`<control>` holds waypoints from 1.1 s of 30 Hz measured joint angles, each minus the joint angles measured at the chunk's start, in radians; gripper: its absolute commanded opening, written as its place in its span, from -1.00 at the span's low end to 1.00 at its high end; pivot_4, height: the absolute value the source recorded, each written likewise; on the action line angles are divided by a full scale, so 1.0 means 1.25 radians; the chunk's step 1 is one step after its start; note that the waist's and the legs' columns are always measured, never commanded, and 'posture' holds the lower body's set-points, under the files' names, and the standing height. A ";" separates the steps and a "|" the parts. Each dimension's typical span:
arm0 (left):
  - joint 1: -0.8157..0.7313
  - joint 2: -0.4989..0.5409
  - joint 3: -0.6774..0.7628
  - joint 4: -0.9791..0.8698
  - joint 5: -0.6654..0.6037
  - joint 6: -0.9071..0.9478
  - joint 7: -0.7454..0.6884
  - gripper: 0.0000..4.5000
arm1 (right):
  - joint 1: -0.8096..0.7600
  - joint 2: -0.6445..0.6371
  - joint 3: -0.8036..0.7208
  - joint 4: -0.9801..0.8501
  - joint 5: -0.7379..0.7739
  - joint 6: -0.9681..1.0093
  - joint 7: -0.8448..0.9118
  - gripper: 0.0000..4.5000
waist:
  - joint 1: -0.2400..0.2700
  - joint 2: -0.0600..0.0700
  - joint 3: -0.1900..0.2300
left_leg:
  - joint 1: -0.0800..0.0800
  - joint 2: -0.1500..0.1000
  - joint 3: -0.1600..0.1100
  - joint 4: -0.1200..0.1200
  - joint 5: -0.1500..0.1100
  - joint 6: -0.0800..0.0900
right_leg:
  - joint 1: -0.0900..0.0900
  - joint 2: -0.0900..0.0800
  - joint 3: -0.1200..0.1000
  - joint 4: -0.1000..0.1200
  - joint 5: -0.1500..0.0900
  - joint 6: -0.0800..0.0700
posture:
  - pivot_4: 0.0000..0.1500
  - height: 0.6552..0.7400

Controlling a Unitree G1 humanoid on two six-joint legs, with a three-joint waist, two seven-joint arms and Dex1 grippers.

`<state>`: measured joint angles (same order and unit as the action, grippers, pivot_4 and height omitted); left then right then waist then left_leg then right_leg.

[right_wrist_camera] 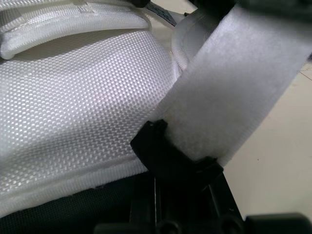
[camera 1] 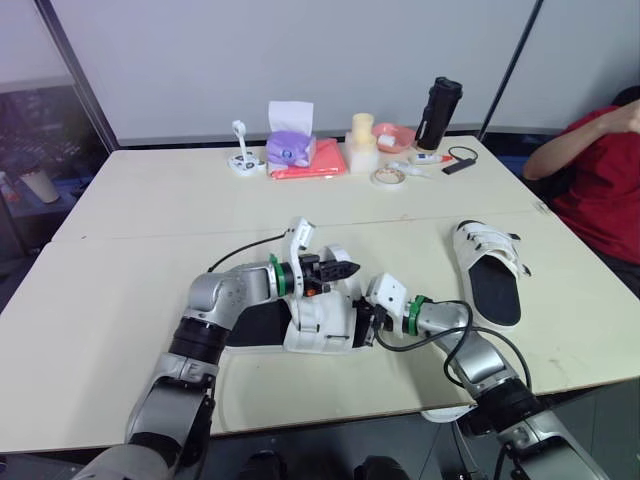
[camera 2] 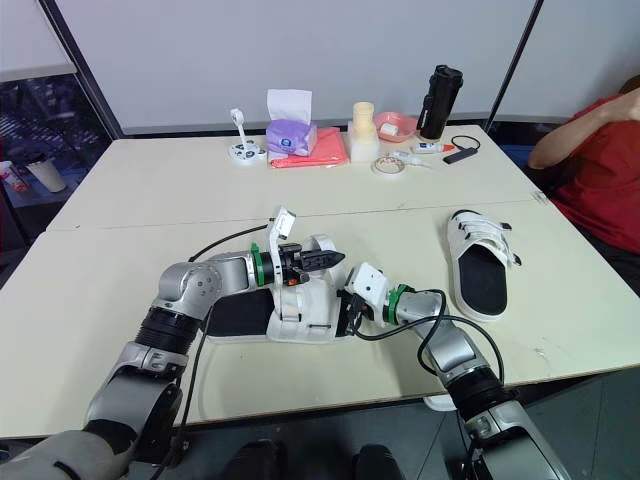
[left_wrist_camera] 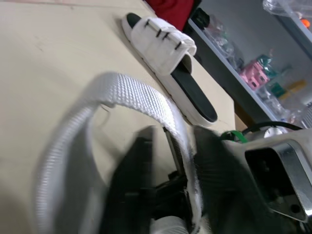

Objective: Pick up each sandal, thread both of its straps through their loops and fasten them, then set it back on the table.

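Sandal (camera 1: 310,328) under work lies flat on the counter (camera 1: 130,250), close in front of the robot and between the two arms, sole down, so the counter takes its weight while the fastening is done. One strap (left_wrist_camera: 141,95) rises off its white upper in an arch. The left pincer (camera 1: 340,268) reaches in from the left above the upper, its tips still a little open and closing around that strap, which runs down between them in the left wrist view. Lifting the webbing this way likely keeps it clear of the upper and gives slack for feeding. The right pincer (camera 2: 348,312) comes in low from the other side, at the sandal's edge. In the right wrist view the fuzzy end of the strap meets its black tips and seems pinched there, probably to steer the end toward its loop. I judge this strap is mid-threading and not yet fastened, and the sandal is not lifted.

Well apart to the right lies the second sandal (camera 1: 490,265), sole down, its two straps lying across the upper and looking closed. Along the far edge stand a tissue box (camera 1: 290,140) and a black bottle (camera 1: 438,112). A person in red (camera 1: 600,170) sits beyond the right corner.
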<state>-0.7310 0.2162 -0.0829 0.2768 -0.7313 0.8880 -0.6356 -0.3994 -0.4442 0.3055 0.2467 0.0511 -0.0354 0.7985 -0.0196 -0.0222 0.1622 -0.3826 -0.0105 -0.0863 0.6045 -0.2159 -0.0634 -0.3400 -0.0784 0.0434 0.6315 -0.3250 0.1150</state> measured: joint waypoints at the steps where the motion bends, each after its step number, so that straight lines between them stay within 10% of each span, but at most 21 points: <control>1: 0.000 -0.003 0.010 0.001 -0.001 0.005 -0.002 -0.98 | 0.000 0.000 0.000 -0.001 0.000 0.000 -0.001 -1.00 | 0.000 0.000 0.000 | 0.000 0.000 0.000 0.000 0.000 0.000 | 0.000 0.000 0.000 0.000 0.000 0.000 | 1.00 1.00; 33: 0.033 0.104 -0.026 -0.052 0.005 0.126 -0.282 -0.98 | 0.000 0.002 0.003 -0.003 0.000 0.000 0.001 -1.00 | -0.001 -0.002 0.001 | 0.004 0.004 0.000 -0.010 0.000 -0.001 | 0.001 -0.004 0.002 -0.010 0.001 -0.003 | 1.00 1.00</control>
<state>-0.6898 0.3458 -0.1152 0.2117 -0.7255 1.0454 -0.9887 -0.3994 -0.4423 0.3095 0.2428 0.0511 -0.0354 0.7996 -0.0207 -0.0244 0.1635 -0.3772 -0.0055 -0.0858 0.5921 -0.2164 -0.0642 -0.3385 -0.0831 0.0464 0.6186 -0.3242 0.1117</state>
